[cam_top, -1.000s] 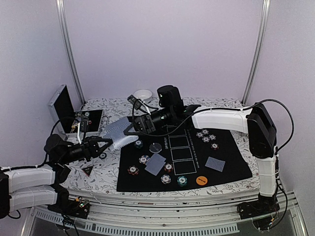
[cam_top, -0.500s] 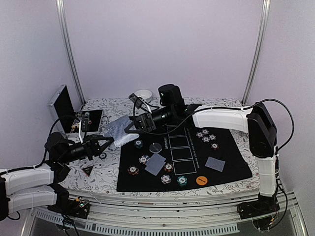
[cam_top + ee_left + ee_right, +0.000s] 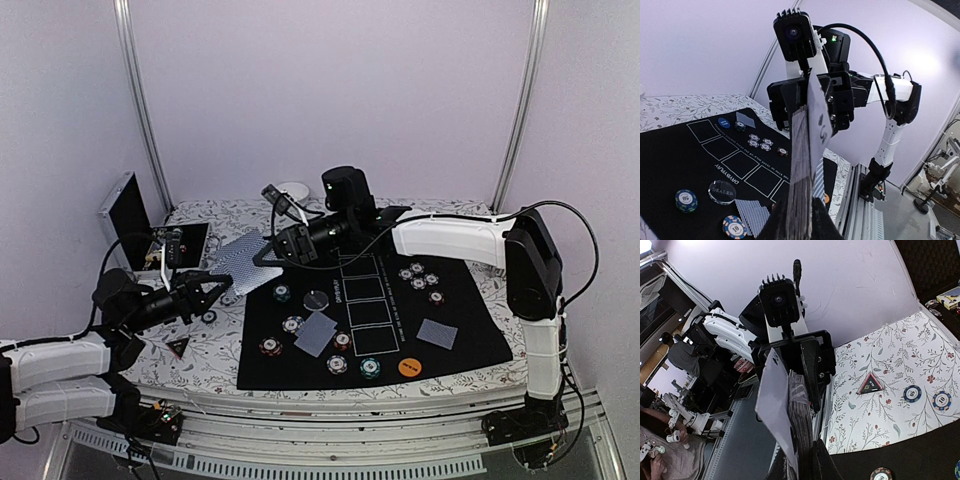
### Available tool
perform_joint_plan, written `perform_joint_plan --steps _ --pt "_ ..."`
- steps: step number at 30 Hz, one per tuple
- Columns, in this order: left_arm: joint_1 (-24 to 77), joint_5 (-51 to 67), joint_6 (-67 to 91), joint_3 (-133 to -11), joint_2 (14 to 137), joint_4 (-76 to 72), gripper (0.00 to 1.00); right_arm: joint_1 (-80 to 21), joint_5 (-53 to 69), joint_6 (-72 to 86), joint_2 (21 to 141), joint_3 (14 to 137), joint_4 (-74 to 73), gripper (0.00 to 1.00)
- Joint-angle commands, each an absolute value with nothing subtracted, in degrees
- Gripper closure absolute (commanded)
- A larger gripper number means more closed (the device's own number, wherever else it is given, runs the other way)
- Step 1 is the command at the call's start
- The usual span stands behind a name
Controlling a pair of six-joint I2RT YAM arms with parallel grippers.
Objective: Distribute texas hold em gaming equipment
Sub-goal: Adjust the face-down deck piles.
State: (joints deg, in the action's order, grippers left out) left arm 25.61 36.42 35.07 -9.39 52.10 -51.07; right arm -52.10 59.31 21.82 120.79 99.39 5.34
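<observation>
Higher beside the black mat's (image 3: 460, 300) far left corner than a second ago, we see the right gripper (image 3: 262, 256) and left gripper (image 3: 215, 288) each clamped narrowly on opposite ends of the playing cards (image 3: 243, 262), held in mid-air, with poker chips (image 3: 292, 324) lying on the mat.

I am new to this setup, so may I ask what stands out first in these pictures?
The deck of cards draws the eye: it hangs in the air left of centre, with the left gripper and the right gripper both shut on it from opposite sides. To its right, a black mat carries scattered poker chips, two face-down cards and an orange disc near its front edge.
</observation>
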Motion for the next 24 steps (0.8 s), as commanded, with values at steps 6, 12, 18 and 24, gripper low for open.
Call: perform_joint_plan --steps 6,12,18,24 --pt "26.8 30.62 35.06 -10.99 55.55 -50.09 0.79 -58.33 68.1 21.31 122.18 103.83 7.58 0.98" --pt "27.23 30.58 34.98 -11.07 56.06 -50.51 0.71 -58.45 67.77 21.42 122.9 104.3 7.59 0.98" --pt "27.51 30.57 34.97 -10.96 56.4 -51.38 0.63 -58.58 67.94 21.8 123.31 104.63 7.66 0.98" --pt "27.86 30.87 34.98 -10.98 56.46 -52.37 0.59 -58.84 68.24 21.97 123.98 105.07 7.75 0.98"
